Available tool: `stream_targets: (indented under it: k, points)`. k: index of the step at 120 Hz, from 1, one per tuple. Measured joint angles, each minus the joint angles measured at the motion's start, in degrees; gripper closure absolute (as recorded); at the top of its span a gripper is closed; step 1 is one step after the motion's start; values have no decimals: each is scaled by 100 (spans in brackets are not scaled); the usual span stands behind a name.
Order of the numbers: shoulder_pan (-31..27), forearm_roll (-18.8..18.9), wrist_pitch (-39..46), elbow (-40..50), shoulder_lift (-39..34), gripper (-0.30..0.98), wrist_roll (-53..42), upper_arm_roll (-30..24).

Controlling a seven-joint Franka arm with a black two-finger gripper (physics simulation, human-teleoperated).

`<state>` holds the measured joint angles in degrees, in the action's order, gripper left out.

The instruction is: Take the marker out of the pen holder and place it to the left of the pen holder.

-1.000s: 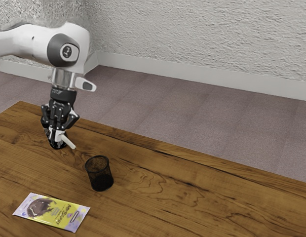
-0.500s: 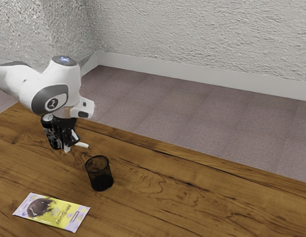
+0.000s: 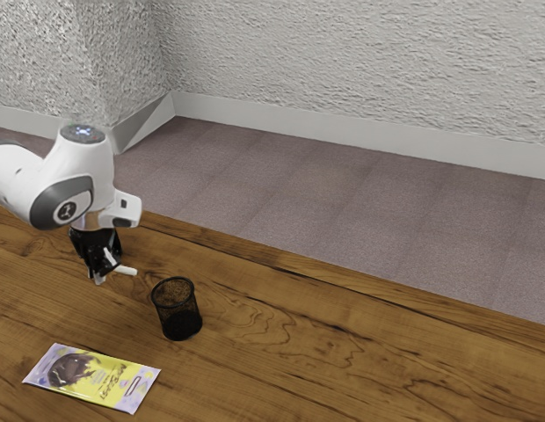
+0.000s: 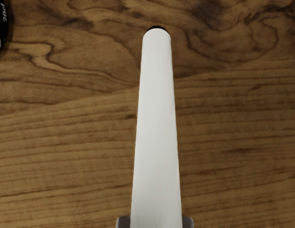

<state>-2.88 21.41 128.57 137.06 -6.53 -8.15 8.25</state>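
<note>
Marker [image 3: 126, 271] gripped by end effector [image 3: 105, 272], pen holder [image 3: 178, 318] upright nearby, packet [image 3: 92, 378] flat

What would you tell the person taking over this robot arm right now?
Gripper: shut on the marker.
Where: the marker is beside the pen holder, toward the exterior view's left; I can't tell whether it touches the table.
Done: marker out of the pen holder.
Left: lay it down at the pen holder's left, let go, back away.
</note>
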Motion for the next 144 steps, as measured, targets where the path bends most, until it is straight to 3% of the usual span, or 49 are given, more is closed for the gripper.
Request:
stream_targets:
  k: [30, 76, 104, 124, 144]
  points:
    - [-5, 168, 575, -53, 205, 77, -69, -5]
    - [-62, 146, 1485, -468, 1141, 75, -292, 49]
    - [-87, -13, 1561, -468, 1244, 36, -514, 36]
    - [-81, -81, 1488, -502, 1201, 20, -632, 34]
    - [121, -1123, -175, -2867, 1142, 9, -707, -328]
